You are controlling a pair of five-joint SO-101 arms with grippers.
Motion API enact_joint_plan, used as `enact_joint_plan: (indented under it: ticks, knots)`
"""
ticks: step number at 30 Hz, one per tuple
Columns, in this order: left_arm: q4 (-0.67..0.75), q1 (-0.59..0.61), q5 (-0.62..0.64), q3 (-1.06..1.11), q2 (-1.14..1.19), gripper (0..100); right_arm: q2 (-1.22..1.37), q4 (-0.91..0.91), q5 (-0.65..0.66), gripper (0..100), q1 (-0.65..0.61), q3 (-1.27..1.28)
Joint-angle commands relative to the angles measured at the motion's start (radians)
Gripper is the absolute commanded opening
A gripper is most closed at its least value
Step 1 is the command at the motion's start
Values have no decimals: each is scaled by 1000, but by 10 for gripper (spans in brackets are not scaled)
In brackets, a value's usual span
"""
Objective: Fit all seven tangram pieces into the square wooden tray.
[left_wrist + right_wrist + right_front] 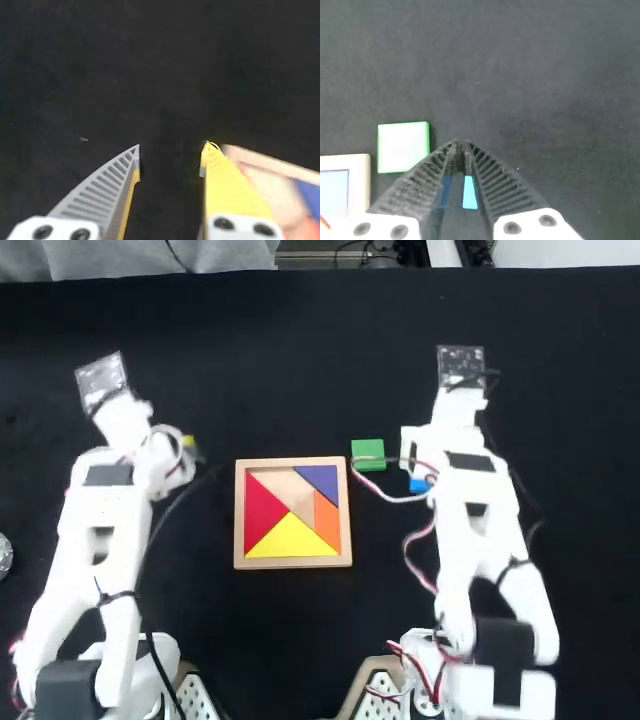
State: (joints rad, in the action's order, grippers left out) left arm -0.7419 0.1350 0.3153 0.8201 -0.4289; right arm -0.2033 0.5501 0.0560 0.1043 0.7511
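While the square wooden tray point(293, 562) sits mid-table with 4 coloured pieces point(291, 538) inside, a green square point(368, 454) lies just outside its far right corner. Right gripper point(460, 145) is shut and empty above a blue piece point(469, 192). Left gripper point(172, 148) stands part open, holding nothing, beside the tray.

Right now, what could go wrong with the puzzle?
The right gripper is shut and empty above a blue piece, and just a sliver of it shows past the fingers, so it might slip or twist when gripped. The green square lies loose beside the corner of the wooden tray, near that gripper, so swinging across could knock it away.
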Motion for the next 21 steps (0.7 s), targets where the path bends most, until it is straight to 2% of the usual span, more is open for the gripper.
enact_joint_plan:
  ticks: [1, 3, 5, 8, 11, 13, 18, 21]
  knots:
    - [313, 56, -150, 220, -49, 202, 104, 60, 72, 11, -18, -154]
    - [413, 59, -160, 269, -48, 202, 182, 123, 149, 11, -64, -232]
    - [453, 59, -160, 286, -49, 202, 245, 209, 169, 13, -110, -321]
    - [459, 53, -160, 294, -48, 202, 309, 333, 43, 54, -143, -464]
    - [456, 50, -160, 294, -46, 202, 363, 404, -63, 178, -169, -567]
    - [454, 50, -160, 295, -46, 202, 401, 411, -86, 227, -204, -601]
    - [456, 33, -166, 306, -46, 202, 510, 414, -95, 189, -304, -665]
    - [454, 19, -167, 306, -46, 202, 565, 414, -101, 181, -319, -699]
